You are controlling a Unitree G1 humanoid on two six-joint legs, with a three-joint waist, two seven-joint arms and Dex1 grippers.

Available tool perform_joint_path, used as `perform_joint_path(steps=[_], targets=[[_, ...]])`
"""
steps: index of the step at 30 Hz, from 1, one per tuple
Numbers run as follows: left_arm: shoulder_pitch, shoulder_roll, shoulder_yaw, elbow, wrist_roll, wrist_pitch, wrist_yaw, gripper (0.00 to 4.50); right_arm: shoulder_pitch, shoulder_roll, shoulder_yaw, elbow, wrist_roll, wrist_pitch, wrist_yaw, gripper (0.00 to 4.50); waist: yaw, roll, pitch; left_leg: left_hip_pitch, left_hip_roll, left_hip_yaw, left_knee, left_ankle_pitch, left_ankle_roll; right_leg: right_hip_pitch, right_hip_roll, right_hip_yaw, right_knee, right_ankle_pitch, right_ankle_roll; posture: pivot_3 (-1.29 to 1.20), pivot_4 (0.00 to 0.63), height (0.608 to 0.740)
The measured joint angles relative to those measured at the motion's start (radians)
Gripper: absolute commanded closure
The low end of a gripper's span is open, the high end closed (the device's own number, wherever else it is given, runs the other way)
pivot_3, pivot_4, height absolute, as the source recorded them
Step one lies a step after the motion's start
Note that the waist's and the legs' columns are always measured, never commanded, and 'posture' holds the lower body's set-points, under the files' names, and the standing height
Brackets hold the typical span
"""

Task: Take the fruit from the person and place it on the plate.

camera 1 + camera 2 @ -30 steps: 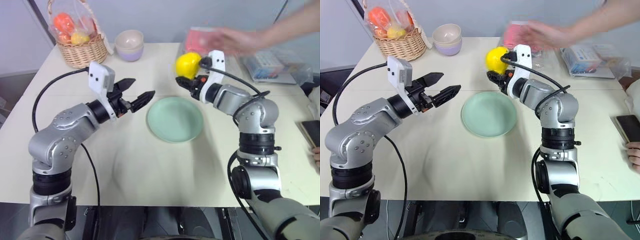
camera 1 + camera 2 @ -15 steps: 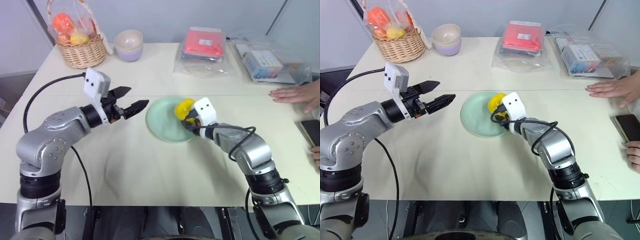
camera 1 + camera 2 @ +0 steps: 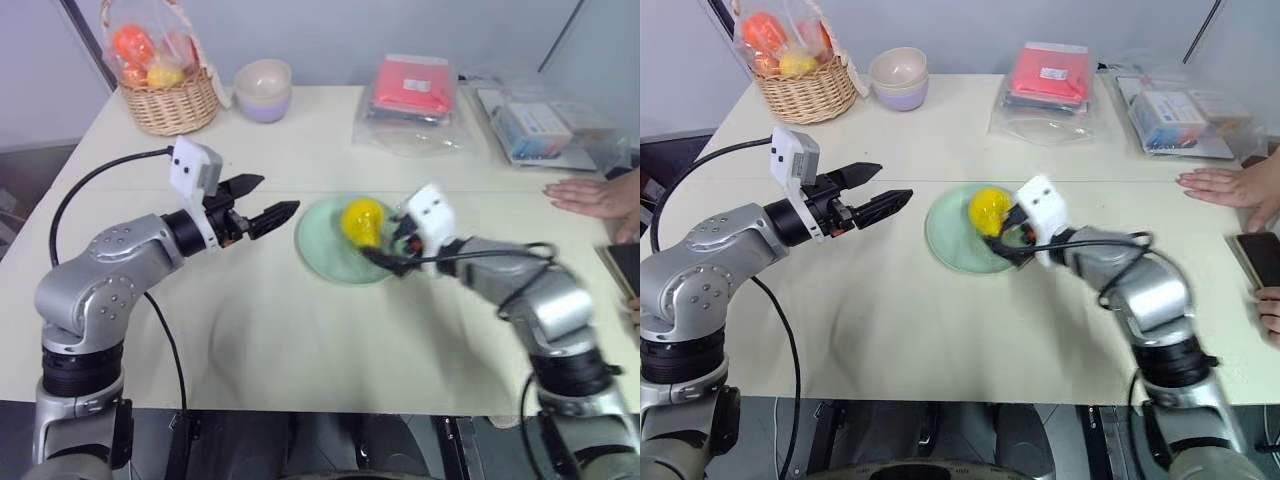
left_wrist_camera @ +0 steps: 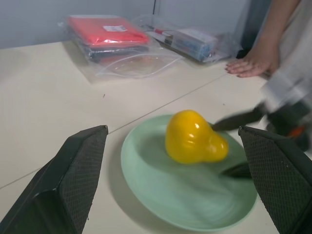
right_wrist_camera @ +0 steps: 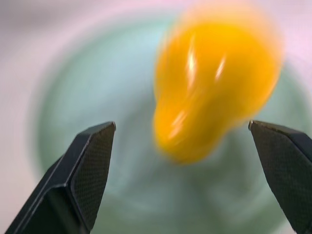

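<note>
Looked down from the head over the table (image 3: 300, 340). Wrist cameras differed, the left looking sideways toward the plate (image 4: 146, 195), the right low and angled down over it; both shared the fruit (image 5: 214, 83).

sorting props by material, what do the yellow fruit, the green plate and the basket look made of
Fruit: probably plastic; glossy skin with sharp highlights.
Plate: smooth, matte mint; plastic or glazed ceramic, unclear which.
Basket: woven wicker; tan strands show.
</note>
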Motion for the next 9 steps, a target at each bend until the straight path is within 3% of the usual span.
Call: perform_joint_path(steps=[5, 9], targets=[[0.039, 0.027, 0.0, -0.021, -0.043, 0.021, -0.056, 0.0, 0.088, -0.159, -0.249, -0.099, 0.136, 0.019, 0.148, 0.03, -0.001, 0.0, 0.0, 0.0, 0.001, 0.0, -0.001, -0.002, 0.004, 0.0, 0.0, 0.0, -0.001, 0.0, 0.0, 0.0, 0.15, 0.74], [0.044, 0.036, -0.002, -0.025, -0.058, 0.023, -0.081, 0.0, 0.149, -0.198, -0.4, -0.153, 0.246, 0.049, 0.199, 0.03, -0.004, 0.0, 0.0, 0.001, 0.001, 0.0, -0.001, -0.002, 0.004, 0.001, 0.001, 0.0, 0.0, 0.0, 0.0, 0.0, 0.15, 0.74]])
